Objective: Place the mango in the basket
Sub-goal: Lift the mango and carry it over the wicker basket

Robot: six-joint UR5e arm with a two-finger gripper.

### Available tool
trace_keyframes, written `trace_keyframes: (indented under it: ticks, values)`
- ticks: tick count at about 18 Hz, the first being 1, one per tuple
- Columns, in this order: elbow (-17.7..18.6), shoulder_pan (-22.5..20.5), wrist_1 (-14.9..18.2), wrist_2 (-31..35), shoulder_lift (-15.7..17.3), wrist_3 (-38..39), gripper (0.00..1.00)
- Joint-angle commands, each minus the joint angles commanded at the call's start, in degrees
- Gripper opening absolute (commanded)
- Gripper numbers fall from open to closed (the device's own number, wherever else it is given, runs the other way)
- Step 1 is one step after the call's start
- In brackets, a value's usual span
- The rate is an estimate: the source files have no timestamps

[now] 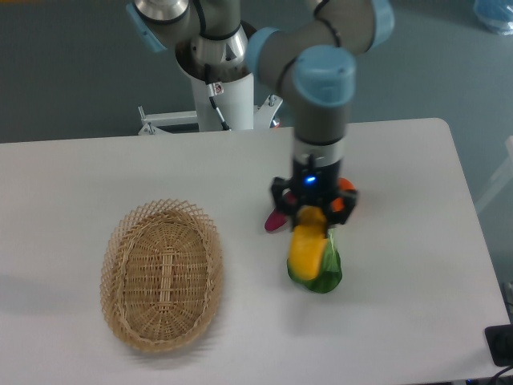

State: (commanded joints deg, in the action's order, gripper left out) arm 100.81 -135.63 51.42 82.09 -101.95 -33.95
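The yellow-orange mango (307,253) hangs in the air, held at its top end by my gripper (312,213), which is shut on it. It hovers over the green leafy vegetable (325,273) at centre right of the table. The woven tan wicker basket (162,274) lies at the left front with nothing in it, well to the left of the gripper.
A slim purple vegetable (276,220) lies just left of the gripper, partly hidden by it. A round orange fruit (347,190) peeks out behind the gripper's right side. The robot's white base (224,88) stands at the table's far edge.
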Motion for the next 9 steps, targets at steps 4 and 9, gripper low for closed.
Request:
trace_keyframes:
  ticks: [4,9]
  values:
    - [1.9,5.7,-0.4,0.3,-0.8,5.8,0.52]
    - [2.2,11.3,-3.7,0.5,-4.8,8.0,0.53]
